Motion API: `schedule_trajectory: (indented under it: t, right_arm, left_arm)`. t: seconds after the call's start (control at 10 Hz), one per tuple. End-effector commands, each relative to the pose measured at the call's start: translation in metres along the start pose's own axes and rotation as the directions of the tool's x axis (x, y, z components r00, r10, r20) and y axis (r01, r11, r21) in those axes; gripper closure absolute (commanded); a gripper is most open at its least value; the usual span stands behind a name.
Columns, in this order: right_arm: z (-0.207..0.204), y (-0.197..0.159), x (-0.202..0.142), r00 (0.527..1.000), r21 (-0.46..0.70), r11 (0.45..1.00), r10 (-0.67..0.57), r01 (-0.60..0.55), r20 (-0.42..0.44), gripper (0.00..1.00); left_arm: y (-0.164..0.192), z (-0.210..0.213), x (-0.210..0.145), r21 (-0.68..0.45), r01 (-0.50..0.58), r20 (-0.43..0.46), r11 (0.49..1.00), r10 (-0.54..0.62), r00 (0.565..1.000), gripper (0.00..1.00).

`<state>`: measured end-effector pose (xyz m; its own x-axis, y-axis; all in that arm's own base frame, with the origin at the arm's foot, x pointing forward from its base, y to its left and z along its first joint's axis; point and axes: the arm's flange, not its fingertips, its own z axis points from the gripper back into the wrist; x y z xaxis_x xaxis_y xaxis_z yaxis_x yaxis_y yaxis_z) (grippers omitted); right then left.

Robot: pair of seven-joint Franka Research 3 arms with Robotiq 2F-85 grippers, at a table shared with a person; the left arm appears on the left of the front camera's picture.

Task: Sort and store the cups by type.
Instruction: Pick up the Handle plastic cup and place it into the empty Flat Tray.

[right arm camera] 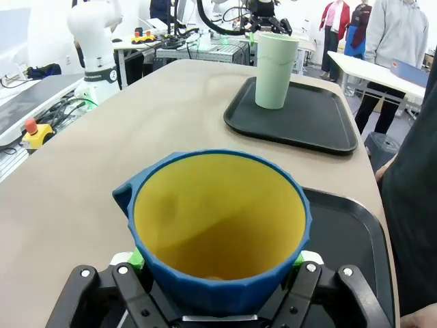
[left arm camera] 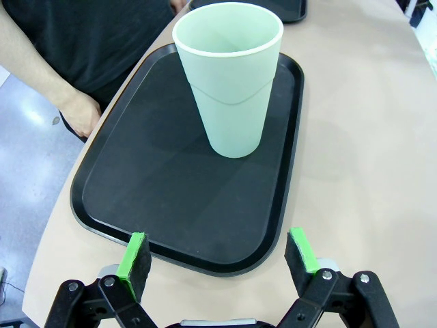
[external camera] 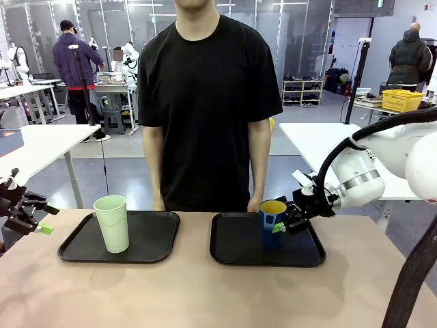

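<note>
Busy lab bkgd; beige table [external camera: 205,294] w/ two black trays. Right gripper [external camera: 287,223] clamps blue mug [external camera: 272,220] on right tray [external camera: 235,256]; next: release. Left gripper [left arm camera: 218,256] wide, mint tumbler [left arm camera: 229,75] apart.

1. The tumbler [external camera: 112,223] is plain pale mint green, with no pattern.
2. The mug [external camera: 272,220] is dark blue outside and yellow inside.
3. Both trays, the left tray [external camera: 154,239] and the right tray [external camera: 239,249], are plain black.
4. The bench [external camera: 205,294] is light beige.
5. The left gripper [left arm camera: 218,254] and right gripper [external camera: 281,225] are black with bright green pads.
6. The person's shirt [external camera: 205,102] is black.
</note>
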<state>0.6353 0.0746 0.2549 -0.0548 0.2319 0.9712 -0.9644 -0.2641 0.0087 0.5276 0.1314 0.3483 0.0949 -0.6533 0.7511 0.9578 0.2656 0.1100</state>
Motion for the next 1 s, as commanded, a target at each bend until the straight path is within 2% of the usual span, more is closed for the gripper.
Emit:
schedule_trajectory:
  t: [0.0, 0.8, 0.9]
  right_arm:
    - [-0.005, -0.016, -0.003, 0.999, -0.015, 0.999, -0.04, 0.039, -0.003, 0.21]
    - [-0.007, -0.018, -0.02, 0.997, -0.021, 0.997, -0.075, 0.075, -0.011, 0.21]
    - [-0.007, -0.017, -0.02, 0.997, -0.022, 0.996, -0.083, 0.082, -0.01, 0.14]
  left_arm:
    - [0.003, 0.0, -0.001, 0.003, 0.019, 0.027, 1.0, -0.019, 0.999, 0.0]
    - [0.003, 0.0, -0.001, 0.003, 0.019, 0.027, 1.0, -0.019, 0.999, 0.0]
    - [0.003, 0.0, -0.001, 0.003, 0.019, 0.027, 1.0, -0.019, 0.999, 0.0]
